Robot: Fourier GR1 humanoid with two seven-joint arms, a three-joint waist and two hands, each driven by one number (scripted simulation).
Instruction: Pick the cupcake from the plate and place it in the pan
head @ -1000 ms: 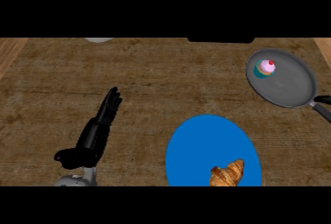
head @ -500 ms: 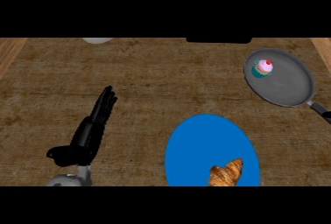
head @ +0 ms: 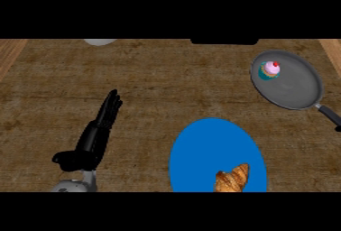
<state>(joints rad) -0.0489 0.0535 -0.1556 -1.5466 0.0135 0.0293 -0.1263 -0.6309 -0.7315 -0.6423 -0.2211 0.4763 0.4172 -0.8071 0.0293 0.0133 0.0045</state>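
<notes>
Inside your frying pan (head: 296,85), top right, sits the cupcake (head: 269,70), so placing looks done. Blue plate (head: 213,153) keeps only a croissant (head: 232,178). Your left hand (head: 96,133) rests, fingers straight, holding nothing.

The pan's handle (head: 328,115) runs off the edge at three o'clock. The croissant (head: 232,178) is cut off at six o'clock.

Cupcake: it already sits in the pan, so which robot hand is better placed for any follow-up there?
Neither is well placed. The cupcake lies in the pan at right; only the left robot hand shows, open, far left. The right is out of view.
</notes>
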